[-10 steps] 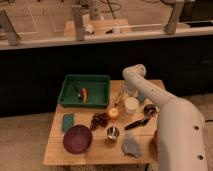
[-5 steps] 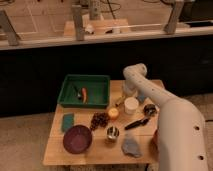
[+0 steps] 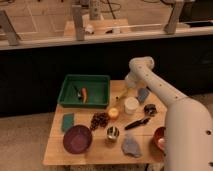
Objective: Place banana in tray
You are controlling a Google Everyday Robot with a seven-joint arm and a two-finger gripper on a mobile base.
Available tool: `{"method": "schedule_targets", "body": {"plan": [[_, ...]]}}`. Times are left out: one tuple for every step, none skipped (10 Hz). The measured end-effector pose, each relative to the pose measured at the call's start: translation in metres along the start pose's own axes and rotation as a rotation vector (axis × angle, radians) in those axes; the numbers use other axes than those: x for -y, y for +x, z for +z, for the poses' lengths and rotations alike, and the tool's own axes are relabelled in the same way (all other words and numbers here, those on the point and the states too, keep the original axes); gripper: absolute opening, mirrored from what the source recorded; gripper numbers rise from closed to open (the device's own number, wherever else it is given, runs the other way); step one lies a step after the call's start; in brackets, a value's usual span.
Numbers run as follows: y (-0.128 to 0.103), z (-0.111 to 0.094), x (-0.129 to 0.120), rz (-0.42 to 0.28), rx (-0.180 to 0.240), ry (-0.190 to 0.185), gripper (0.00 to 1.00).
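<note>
A: Where is the small, pale yellow banana (image 3: 123,93)?

B: It is held above the wooden worktop (image 3: 90,150), just right of the big dark green plastic tray (image 3: 102,85) and just behind the white cup (image 3: 131,105). It is not in the tray.

A: What is lying in the tray?

B: 1 small orange piece (image 3: 84,93) and 1 dark thing (image 3: 77,92).

A: And the end effector (image 3: 129,84)?

B: It is hanging at the end of the white arm (image 3: 160,90), holding the banana. It is clenched.
</note>
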Motion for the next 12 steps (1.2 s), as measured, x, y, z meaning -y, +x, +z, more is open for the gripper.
{"method": "schedule_targets", "body": {"plan": [[0.000, -0.011, 0.005, 0.004, 0.015, 0.052, 0.00], [-0.002, -0.017, 0.009, 0.004, 0.032, 0.090, 0.00], [-0.011, -0.021, 0.021, -0.007, 0.059, 0.141, 0.00], [-0.020, -0.020, 0.031, -0.021, 0.077, 0.168, 0.00], [-0.031, -0.017, 0.044, -0.040, 0.096, 0.190, 0.00], [-0.044, -0.012, 0.062, -0.068, 0.115, 0.210, 0.00], [-0.055, -0.007, 0.078, -0.099, 0.131, 0.222, 0.00], [-0.062, -0.004, 0.090, -0.125, 0.138, 0.229, 0.00], [-0.069, -0.002, 0.105, -0.158, 0.140, 0.238, 0.00], [-0.075, 0.000, 0.120, -0.193, 0.139, 0.246, 0.00], [-0.078, 0.001, 0.130, -0.228, 0.133, 0.252, 0.00], [-0.079, 0.001, 0.135, -0.246, 0.127, 0.255, 0.00]]}}
